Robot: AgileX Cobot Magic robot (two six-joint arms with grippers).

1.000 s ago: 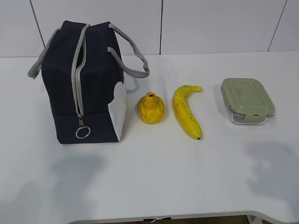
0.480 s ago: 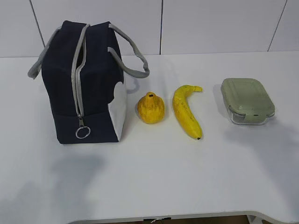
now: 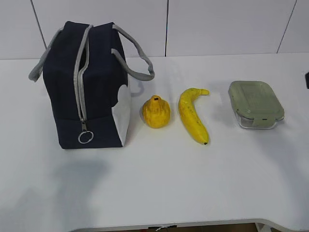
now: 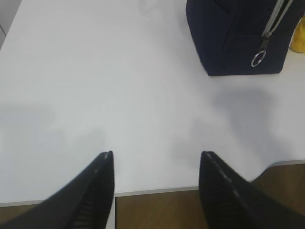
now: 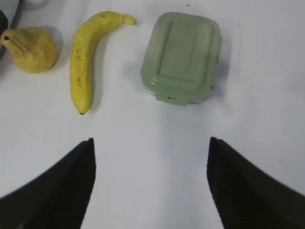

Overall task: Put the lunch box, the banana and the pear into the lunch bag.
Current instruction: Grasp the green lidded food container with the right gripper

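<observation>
One lunch bag [image 3: 89, 87], pear [image 3: 156, 112], banana [image 3: 192, 116], lunch box [image 3: 255, 103].

Your left gripper [image 4: 157, 160] hangs over the worktop's near edge, jaws apart, nothing between them. Your right gripper [image 5: 151, 145] hangs above the worktop's right part, jaws spread wider, also empty. Neither touches anything.
</observation>
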